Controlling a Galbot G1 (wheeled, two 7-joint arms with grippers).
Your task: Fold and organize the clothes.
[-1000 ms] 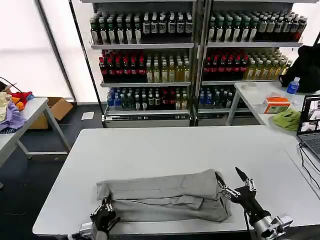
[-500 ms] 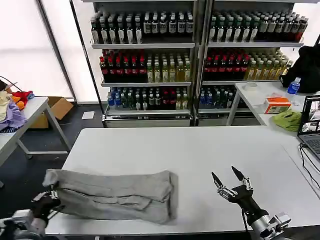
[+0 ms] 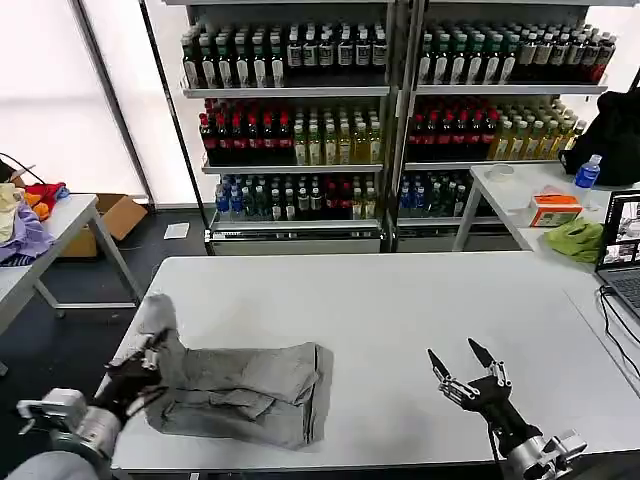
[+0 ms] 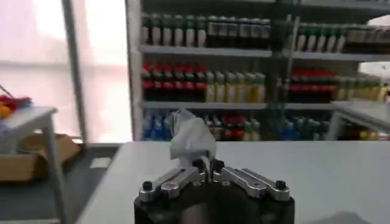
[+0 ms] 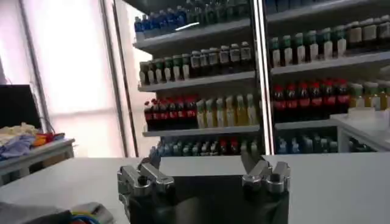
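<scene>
Leftward, shirt (image 3: 245, 385) edge newly lifted

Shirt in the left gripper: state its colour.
Light grey, with a bit of multicoloured print at one fold; the shirt shows best in the head view, pinched by the left gripper.

shirt (image 3: 245, 388) | light grey cotton, folded into a long rumpled band | lay flat on the white table's near left part | its left end was lifted off the surface into a crumpled peak (image 4: 190, 139), pinched there | a bit of multicoloured print (image 5: 91, 215) showed at one fold
</scene>
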